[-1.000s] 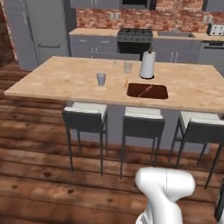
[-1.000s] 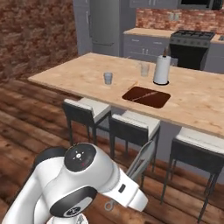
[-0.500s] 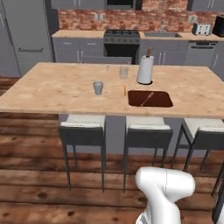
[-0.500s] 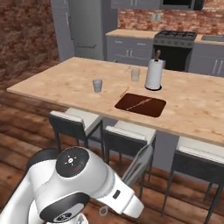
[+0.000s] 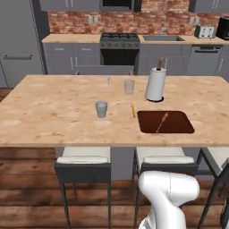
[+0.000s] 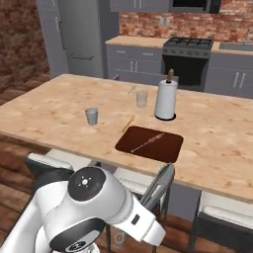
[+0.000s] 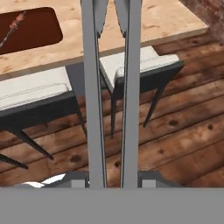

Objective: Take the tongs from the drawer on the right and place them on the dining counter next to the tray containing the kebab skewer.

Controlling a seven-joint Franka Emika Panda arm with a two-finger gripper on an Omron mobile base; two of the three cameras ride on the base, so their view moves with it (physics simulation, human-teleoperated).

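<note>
Grey tongs (image 7: 111, 87) clamped in gripper (image 7: 113, 179), held low over wood floor w/ stools, off dining counter's (image 5: 53, 120) near edge. Tray (image 5: 165, 122) w/ kebab skewer (image 5: 162, 122) sits by that edge, paper-towel roll (image 5: 155, 84) behind.

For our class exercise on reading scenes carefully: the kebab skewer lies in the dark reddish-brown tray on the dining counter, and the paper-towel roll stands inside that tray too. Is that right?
Not quite. The kebab skewer does lie in the tray on the dining counter, but the paper-towel roll stands outside the tray, on the counter just behind it. The left base view shows this.
</note>
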